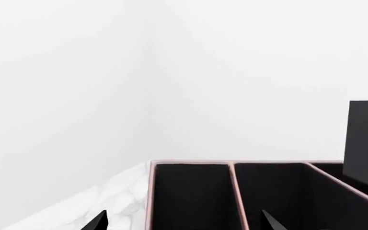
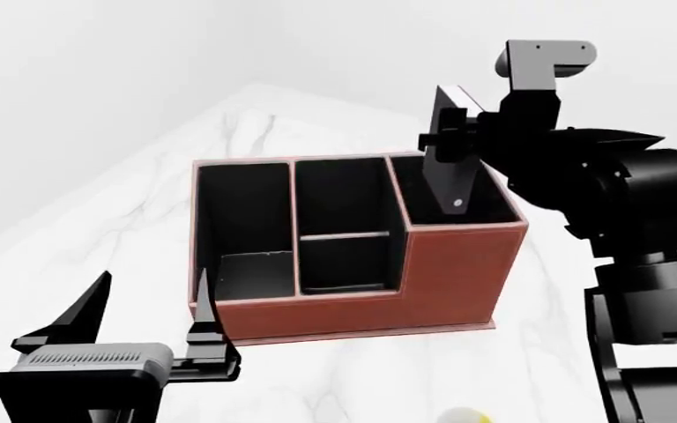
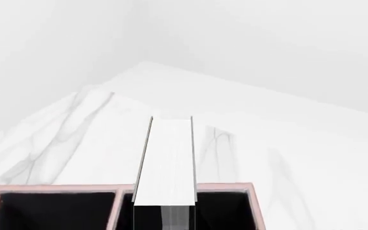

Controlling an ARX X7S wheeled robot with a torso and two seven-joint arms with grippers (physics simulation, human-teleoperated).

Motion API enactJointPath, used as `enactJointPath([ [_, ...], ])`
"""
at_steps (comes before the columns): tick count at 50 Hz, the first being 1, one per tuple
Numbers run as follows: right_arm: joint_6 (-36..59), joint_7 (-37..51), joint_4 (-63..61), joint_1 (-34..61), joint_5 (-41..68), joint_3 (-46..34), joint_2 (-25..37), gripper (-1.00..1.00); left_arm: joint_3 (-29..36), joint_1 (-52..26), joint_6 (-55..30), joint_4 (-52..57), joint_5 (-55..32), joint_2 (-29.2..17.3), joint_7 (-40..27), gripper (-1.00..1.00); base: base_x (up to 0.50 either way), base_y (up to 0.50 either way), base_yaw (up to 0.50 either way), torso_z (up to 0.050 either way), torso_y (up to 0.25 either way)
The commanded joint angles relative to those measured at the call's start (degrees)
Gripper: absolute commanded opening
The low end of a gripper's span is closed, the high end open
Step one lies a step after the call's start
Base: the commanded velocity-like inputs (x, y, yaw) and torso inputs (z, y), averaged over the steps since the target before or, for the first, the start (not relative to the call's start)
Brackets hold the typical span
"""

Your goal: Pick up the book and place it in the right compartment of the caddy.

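Note:
The red-brown caddy (image 2: 351, 308) stands mid-table, its black-lined sections open upward. My right gripper (image 2: 454, 137) is shut on the thin black book (image 2: 447, 176), holding it upright and a little tilted. The book's lower end dips into the right compartment (image 2: 479, 211), behind the tallest front wall. In the right wrist view the book's white page edges (image 3: 165, 158) run straight ahead over the caddy rim (image 3: 229, 186); the fingers are hidden there. My left gripper (image 2: 148, 313) hovers open and empty by the caddy's front left corner. The left wrist view shows the caddy (image 1: 232, 191) and the book (image 1: 366, 139).
White marble tabletop (image 2: 138, 203) spreads around the caddy, with white walls behind. A sliver of a yellow-and-white mug (image 2: 462, 414) shows at the bottom edge of the head view, in front of the caddy. The right arm's bulk (image 2: 621, 203) stands just right of the caddy.

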Motion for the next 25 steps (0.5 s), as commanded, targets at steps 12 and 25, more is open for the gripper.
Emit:
enactJointPath([
  [12, -1.32, -0.81, -0.33, -1.07, -0.8, 0.52, 0.07, -1.0, 0.22, -0.23, 0.1, -0.19, -0.24, -0.26, -0.26, 1.0, 0.0, 0.0, 0.0, 0.0, 0.002],
  [25, -2.05, -0.74, -0.78, -3.05, -0.46, 0.6, 0.17, -1.0, 0.4, -0.34, 0.34, -0.45, -0.28, -0.38, -0.33, 1.0, 0.0, 0.0, 0.0, 0.0, 0.002],
])
